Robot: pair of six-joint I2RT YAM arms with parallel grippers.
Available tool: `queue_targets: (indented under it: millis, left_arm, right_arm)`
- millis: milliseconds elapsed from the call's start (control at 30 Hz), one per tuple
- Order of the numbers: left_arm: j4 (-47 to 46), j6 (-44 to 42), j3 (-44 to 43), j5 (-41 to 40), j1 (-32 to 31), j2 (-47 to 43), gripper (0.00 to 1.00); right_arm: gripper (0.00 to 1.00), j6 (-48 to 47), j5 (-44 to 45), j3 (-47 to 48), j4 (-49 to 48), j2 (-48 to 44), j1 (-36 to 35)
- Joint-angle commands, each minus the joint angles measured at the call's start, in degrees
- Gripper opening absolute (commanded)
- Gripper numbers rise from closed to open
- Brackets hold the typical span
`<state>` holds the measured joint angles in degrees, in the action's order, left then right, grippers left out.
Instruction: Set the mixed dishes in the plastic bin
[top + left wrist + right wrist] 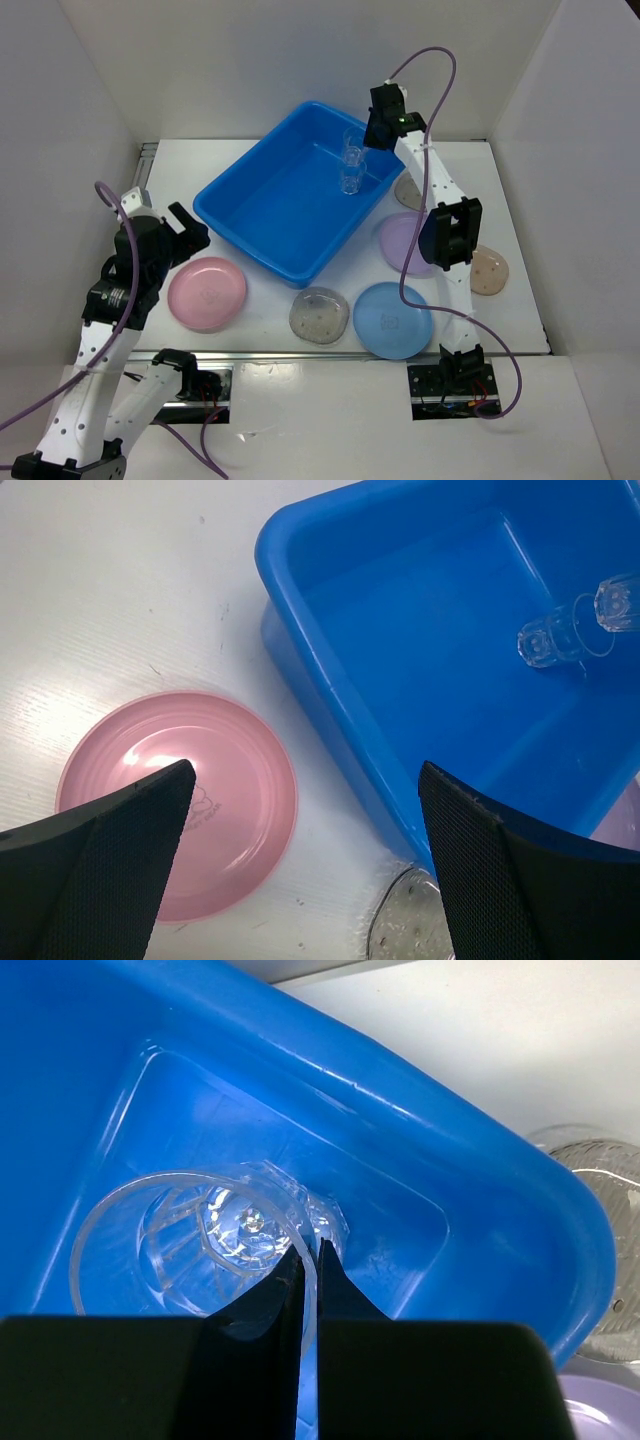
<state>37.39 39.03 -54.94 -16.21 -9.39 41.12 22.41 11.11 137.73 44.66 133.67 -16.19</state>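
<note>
The right fingers [268,1305] pinch the rim of a clear cup [170,1245] within the blue bin [420,1120] (near its far corner), and the left fingers [110,860] stand wide apart over the pink plate [230,780] on the counter [120,600].

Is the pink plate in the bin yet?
No, the pink plate lies on the table, outside the bin and just off its near-left wall.
</note>
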Motion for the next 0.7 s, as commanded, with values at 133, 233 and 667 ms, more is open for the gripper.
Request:
queue_targets:
  millis: [133, 233, 667]
  left_arm:
    - [-2.9, -1.1, 0.6, -0.8, -0.1, -0.3, 1.0]
    - [-2.9, -1.1, 0.6, -0.8, -0.1, -0.3, 1.0]
    - [-2.9, -1.1, 0.6, -0.3, -0.1, -0.3, 1.0]
  right_arm:
    - [0.01, -0.3, -0.2, -0.4, 1.1, 0.4, 0.4]
    - [0.01, -0.9, 0.4, -1.2, 1.7, -0.2, 0.4]
    - [0.61, -2.0, -4.1, 0.8, 1.0, -6.7, 0.4]
